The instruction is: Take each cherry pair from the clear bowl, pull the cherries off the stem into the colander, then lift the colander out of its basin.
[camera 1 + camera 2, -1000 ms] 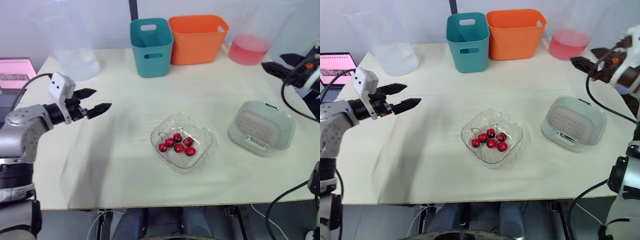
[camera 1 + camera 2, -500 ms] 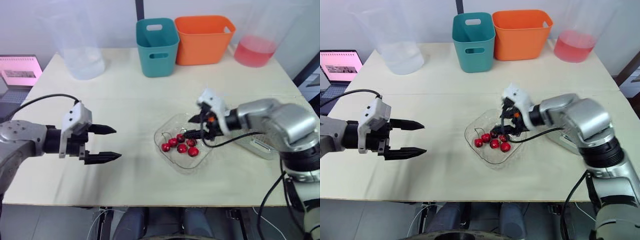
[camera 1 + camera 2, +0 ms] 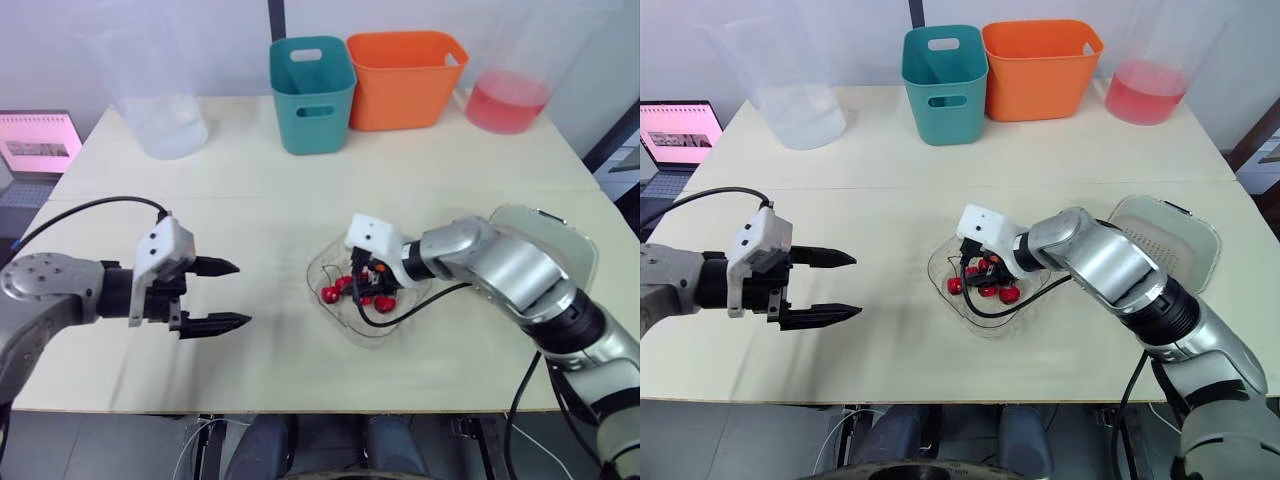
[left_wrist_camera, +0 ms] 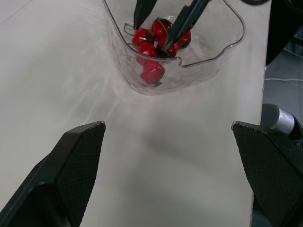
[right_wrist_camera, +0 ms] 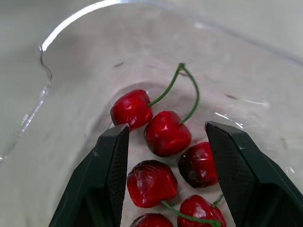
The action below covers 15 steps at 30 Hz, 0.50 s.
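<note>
Bowl: the clear bowl (image 4: 208, 56) sits mid-desk (image 3: 890, 200), nearer the front edge.
Cherries: all lie inside the bowl; one cherry pair (image 5: 166, 132) is joined by a green stem (image 5: 182, 68).
Colander: the colander (image 3: 1170, 235) is by the right edge.
Right jaws: the right gripper (image 5: 165, 127) is part open inside the bowl, straddling that pair and holding nothing.
Left jaws: the left gripper (image 3: 856, 285) gapes empty near the left edge.
Handling: the cherries are probably light, slick and apt to roll; the stem looks thin and bendy.
Hold: likely best across one cherry's body.

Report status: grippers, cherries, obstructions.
Left gripper open, hovering left of clear bowl. Right gripper part open inside bowl, straddling cherries. No pair gripped yet. Nothing blocking.
</note>
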Motion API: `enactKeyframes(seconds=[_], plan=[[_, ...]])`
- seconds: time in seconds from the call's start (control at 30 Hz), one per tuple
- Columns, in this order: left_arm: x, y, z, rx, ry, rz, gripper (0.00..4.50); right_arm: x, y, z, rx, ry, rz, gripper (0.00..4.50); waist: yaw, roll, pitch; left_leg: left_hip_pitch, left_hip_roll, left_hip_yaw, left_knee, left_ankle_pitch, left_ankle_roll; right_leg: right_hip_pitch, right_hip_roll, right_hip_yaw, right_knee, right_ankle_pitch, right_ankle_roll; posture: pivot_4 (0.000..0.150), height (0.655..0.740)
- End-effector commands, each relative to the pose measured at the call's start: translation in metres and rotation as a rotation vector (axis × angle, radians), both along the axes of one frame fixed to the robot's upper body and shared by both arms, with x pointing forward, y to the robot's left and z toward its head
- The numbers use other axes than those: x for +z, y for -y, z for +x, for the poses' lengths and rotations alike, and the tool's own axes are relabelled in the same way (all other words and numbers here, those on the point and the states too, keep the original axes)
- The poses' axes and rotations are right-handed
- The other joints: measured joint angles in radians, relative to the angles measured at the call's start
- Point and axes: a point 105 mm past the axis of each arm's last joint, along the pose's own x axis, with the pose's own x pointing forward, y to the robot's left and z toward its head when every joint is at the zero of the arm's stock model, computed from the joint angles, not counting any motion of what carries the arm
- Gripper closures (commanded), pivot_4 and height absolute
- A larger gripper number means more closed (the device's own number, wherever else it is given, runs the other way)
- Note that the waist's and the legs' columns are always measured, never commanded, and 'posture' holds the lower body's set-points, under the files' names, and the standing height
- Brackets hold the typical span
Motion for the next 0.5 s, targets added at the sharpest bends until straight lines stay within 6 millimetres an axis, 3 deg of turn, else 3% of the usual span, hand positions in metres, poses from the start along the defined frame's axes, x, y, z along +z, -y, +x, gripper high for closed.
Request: enactKeyframes(seconds=[0.03, 0.47, 0.5], plan=[[0.007, 0.003, 0.0, -0.013, 0.042, -0.002, 0.0, 0.007, -0.006, 0.003, 0.032, 0.045, -0.011, 1.77, 0.0, 0.0, 0.0, 0.0, 0.0, 0.0, 0.0, 0.0, 0.0, 0.0, 0.0, 0.0, 0.0, 0.0, 0.0, 0.15, 0.74], [0.008, 0.007, 0.007, 0.01, 0.083, -0.02, 0.0, -0.015, -0.012, 0.009, 0.05, 0.011, -0.079, 1.77, -0.001, 0.0, 0.0, 0.0, 0.0, 0.0, 0.0, 0.001, -0.001, 0.0, 0.0, 0.0, 0.0, 0.0, 0.0, 0.15, 0.74], [0.008, 0.007, 0.007, 0.011, 0.085, -0.021, 0.0, -0.016, -0.013, 0.008, 0.057, 0.009, -0.081, 2.04, -0.001, 0.0, 0.0, 0.0, 0.0, 0.0, 0.0, 0.001, -0.001, 0.0, 0.0, 0.0, 0.0, 0.0, 0.0, 0.15, 0.74]])
